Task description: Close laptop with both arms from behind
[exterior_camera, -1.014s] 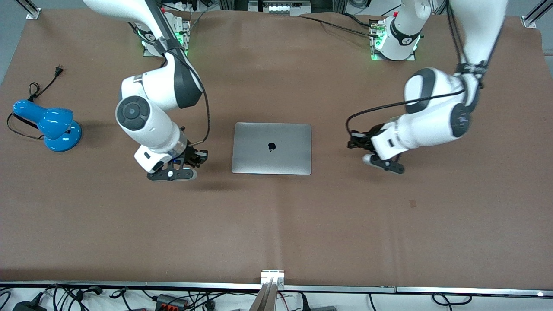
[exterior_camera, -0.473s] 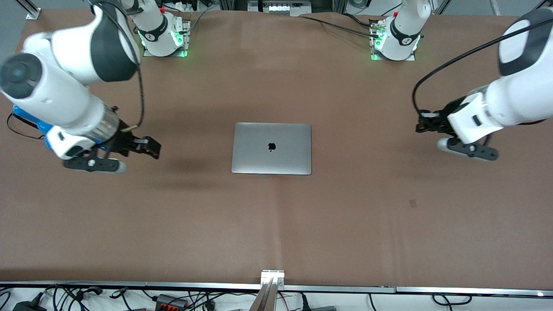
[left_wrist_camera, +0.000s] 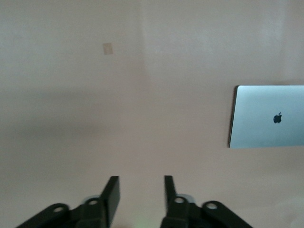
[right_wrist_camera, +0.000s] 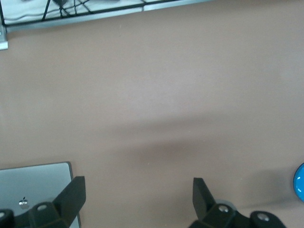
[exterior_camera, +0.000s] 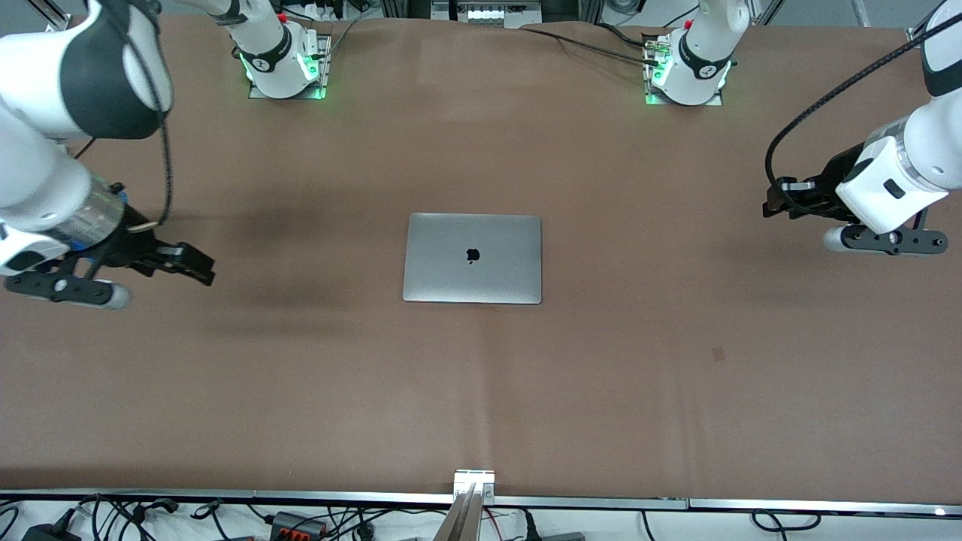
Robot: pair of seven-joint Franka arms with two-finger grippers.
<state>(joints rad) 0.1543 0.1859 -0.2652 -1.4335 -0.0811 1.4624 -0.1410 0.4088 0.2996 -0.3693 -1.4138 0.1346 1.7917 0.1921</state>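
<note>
The silver-grey laptop (exterior_camera: 472, 258) lies shut and flat in the middle of the brown table, with the apple logo on its lid facing up. It also shows in the left wrist view (left_wrist_camera: 268, 116) and in the right wrist view (right_wrist_camera: 35, 183). My right gripper (exterior_camera: 197, 264) is open and empty, up over the table toward the right arm's end, well apart from the laptop. Its jaws stand wide apart (right_wrist_camera: 137, 180). My left gripper (exterior_camera: 778, 199) is open and empty over the left arm's end of the table (left_wrist_camera: 141, 179).
The edge of a blue lamp (right_wrist_camera: 300, 183) shows in the right wrist view; the right arm hides it in the front view. A small mark (exterior_camera: 718, 353) is on the table cover. A metal rail (exterior_camera: 473, 496) with cables runs along the table's front edge.
Both arms have swung outward from beside the laptop toward their own ends of the table. The laptop has stayed shut and has not moved.
</note>
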